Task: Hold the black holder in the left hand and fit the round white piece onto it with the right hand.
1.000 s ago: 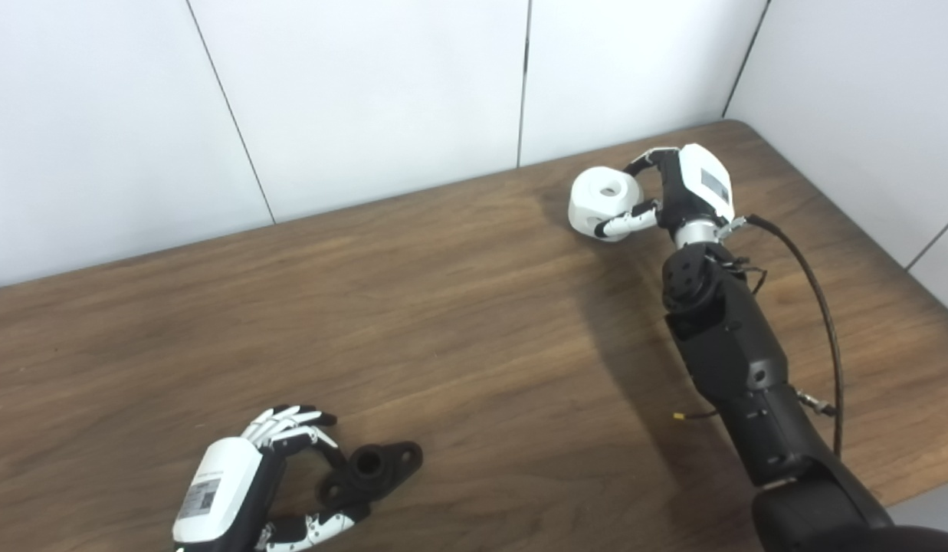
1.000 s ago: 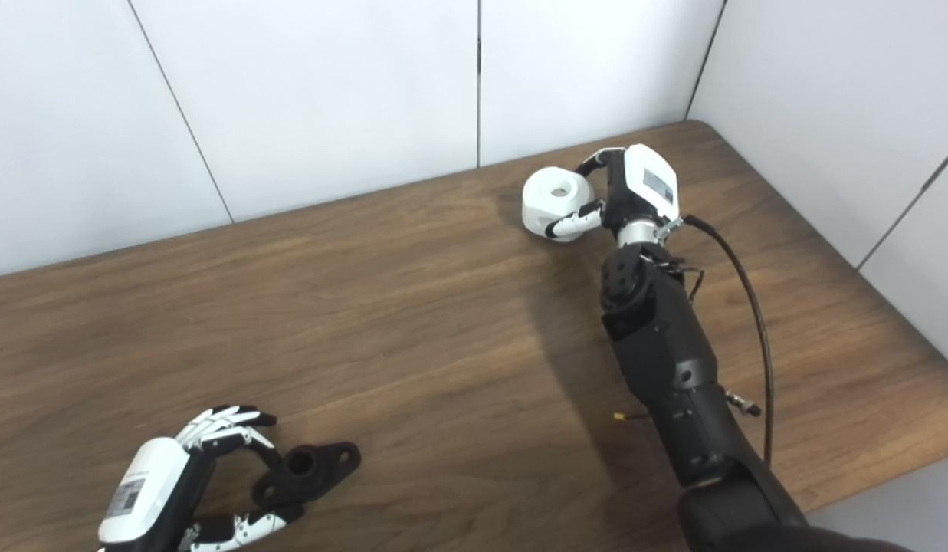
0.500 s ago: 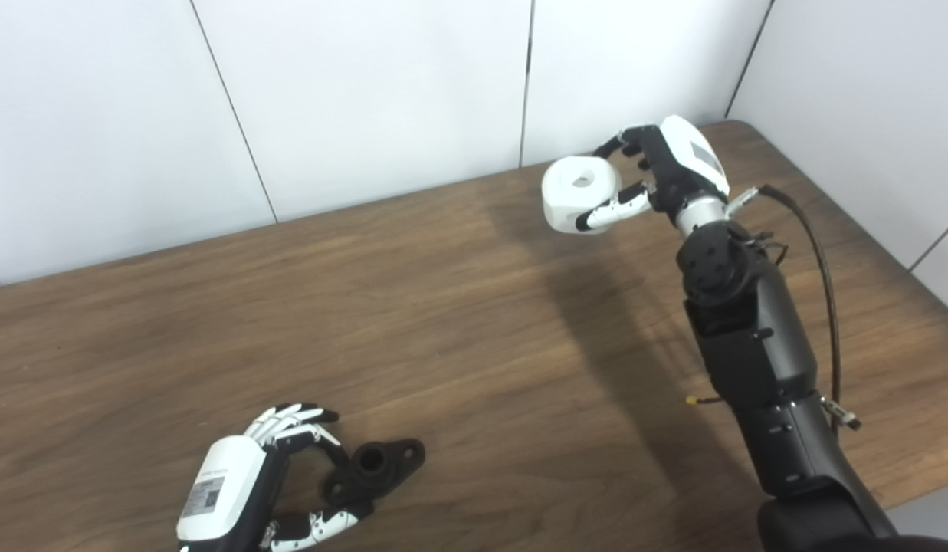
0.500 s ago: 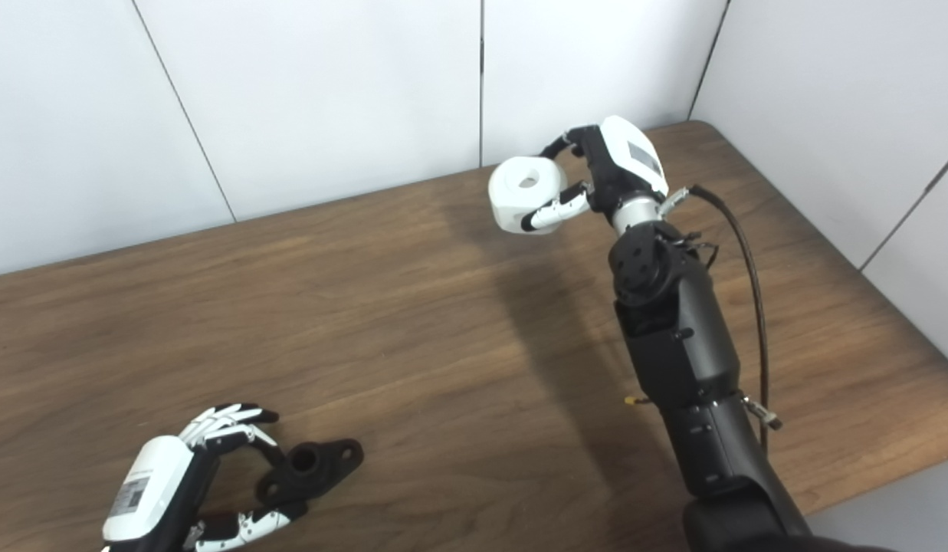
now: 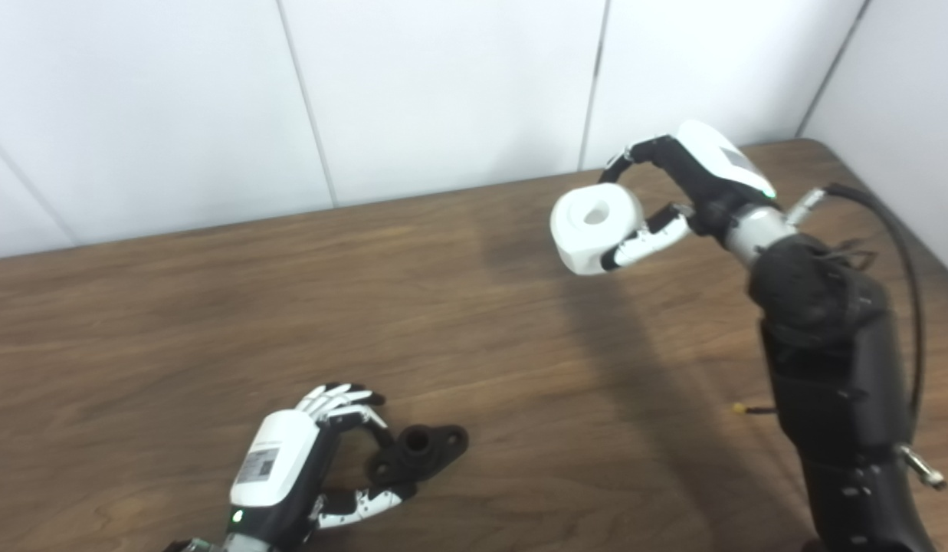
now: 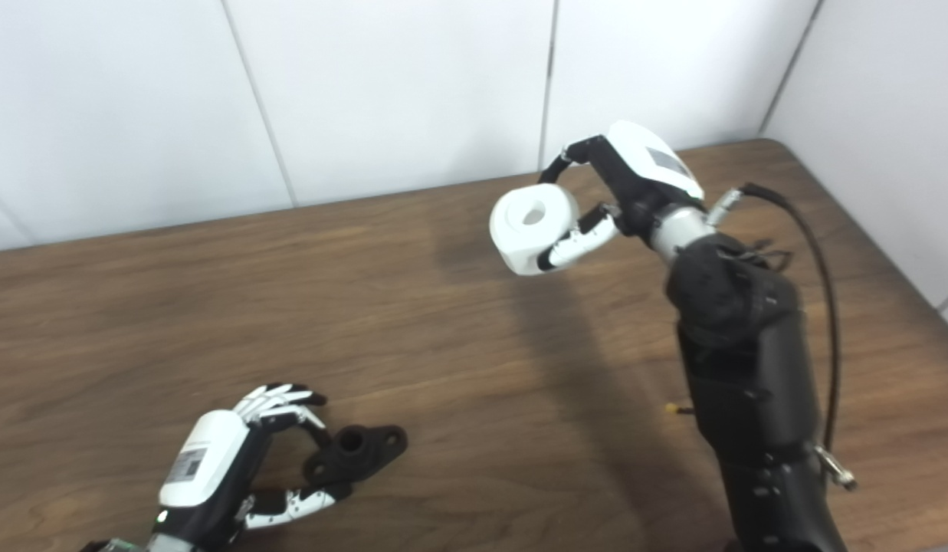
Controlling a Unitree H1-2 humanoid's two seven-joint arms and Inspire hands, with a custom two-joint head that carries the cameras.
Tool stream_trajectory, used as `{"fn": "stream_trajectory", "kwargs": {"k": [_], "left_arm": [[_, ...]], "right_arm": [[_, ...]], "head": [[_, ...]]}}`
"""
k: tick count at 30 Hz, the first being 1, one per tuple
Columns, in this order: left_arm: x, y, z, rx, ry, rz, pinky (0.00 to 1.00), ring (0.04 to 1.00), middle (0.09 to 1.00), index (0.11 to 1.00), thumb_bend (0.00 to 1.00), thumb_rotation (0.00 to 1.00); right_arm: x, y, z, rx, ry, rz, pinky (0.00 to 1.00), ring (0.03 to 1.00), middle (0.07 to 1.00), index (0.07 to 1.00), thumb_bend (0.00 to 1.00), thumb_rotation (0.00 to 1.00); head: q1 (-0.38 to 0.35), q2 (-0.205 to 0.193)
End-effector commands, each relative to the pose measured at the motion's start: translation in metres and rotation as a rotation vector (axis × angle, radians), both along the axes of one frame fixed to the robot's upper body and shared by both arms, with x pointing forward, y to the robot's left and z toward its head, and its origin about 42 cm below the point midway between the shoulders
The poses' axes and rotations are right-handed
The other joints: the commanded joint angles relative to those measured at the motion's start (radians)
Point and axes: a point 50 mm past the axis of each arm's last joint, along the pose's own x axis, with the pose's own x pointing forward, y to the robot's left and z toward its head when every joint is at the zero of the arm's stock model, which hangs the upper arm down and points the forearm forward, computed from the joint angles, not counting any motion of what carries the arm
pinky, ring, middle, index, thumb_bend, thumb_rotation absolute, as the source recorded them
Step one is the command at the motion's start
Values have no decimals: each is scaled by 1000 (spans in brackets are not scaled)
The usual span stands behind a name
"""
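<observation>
The round white piece (image 5: 595, 228) is held in the right hand (image 5: 692, 188), clear of the table (image 5: 213, 307), near the far right part of the scene. The fingers (image 5: 634, 152) are curled over the far side of the piece, and the thumb (image 5: 642, 241) is pressed against its near side, so the piece is clamped between them. A round hole is seen in the upward-facing side of the piece, which is tilted slightly. A dark shadow is cast on the wood below and in front of the piece. The right forearm (black, with a cable looped along its outer side) is seen rising from the lower right edge.

The black holder (image 5: 420, 451) is found near the front left of the table, lying flat on the wood. It is a small part with a raised round socket in the middle and a flat ear to each side. The left hand (image 5: 286, 468) is placed just beside it, with its fingers (image 5: 339, 399) bent around the far left end and its thumb (image 5: 366, 502) reaching in under the near side. The holder appears to be gripped at that end, though it rests on the table. The two hands are kept well apart.
</observation>
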Motion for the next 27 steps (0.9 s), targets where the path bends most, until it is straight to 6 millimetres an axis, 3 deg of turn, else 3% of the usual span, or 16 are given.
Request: {"fn": "stream_trajectory", "kwargs": {"k": [1, 27], "left_arm": [[-7, -6, -18, 56, 88, -11, 894, 849, 777, 486, 520, 46], [-5, -21, -15, 69, 91, -11, 917, 865, 795, 487, 520, 47]], "right_arm": [[-8, 7, 16, -2, -52, 32, 841, 832, 756, 482, 525, 137], [-63, 77, -2, 8, 39, 318, 815, 851, 767, 480, 525, 136]], "head": [[17, 5], [80, 49]]}}
